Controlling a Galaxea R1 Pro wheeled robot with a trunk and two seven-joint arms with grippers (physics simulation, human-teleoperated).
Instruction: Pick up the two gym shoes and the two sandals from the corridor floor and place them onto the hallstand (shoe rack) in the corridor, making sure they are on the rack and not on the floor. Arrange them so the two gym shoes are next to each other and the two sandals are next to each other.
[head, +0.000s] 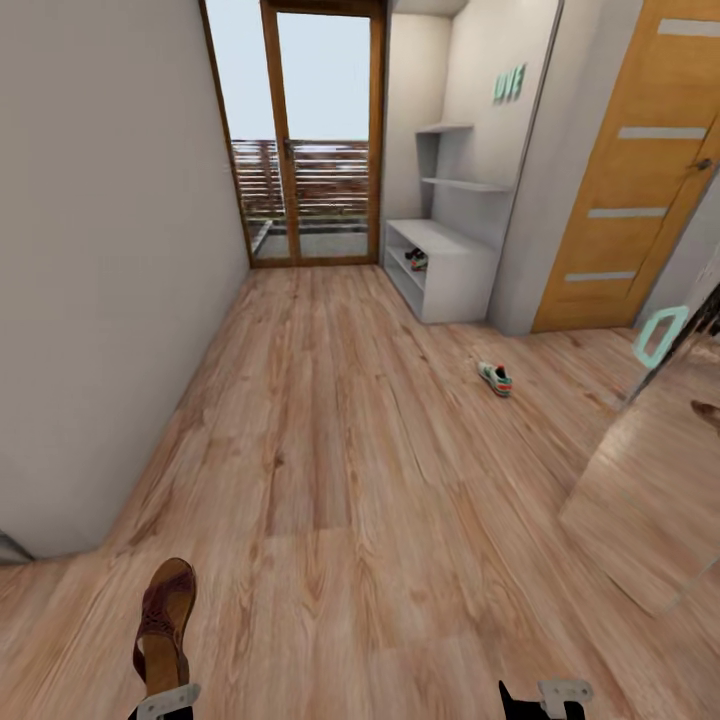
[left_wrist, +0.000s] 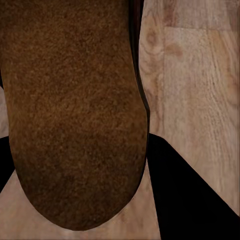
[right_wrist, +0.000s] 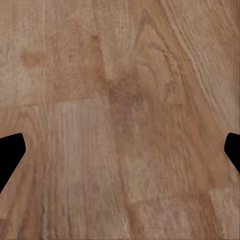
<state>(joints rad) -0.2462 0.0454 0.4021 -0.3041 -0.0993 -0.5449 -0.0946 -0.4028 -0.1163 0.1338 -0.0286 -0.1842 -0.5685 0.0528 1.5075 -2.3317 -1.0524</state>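
The left hand (head: 165, 700) grips a slim brown leather sandal (head: 166, 620) over wood-grain planks (head: 340, 450); the right hand (right_wrist: 120, 150) gapes empty.

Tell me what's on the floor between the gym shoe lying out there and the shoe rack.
Nothing: in the head view, only bare floor lies between the gym shoe and the shoe rack.

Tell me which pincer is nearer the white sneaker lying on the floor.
Right. The right pincer sits on the white sneaker's side; the left pincer, gripping a brown leather sandal, is farther across the wood floor.
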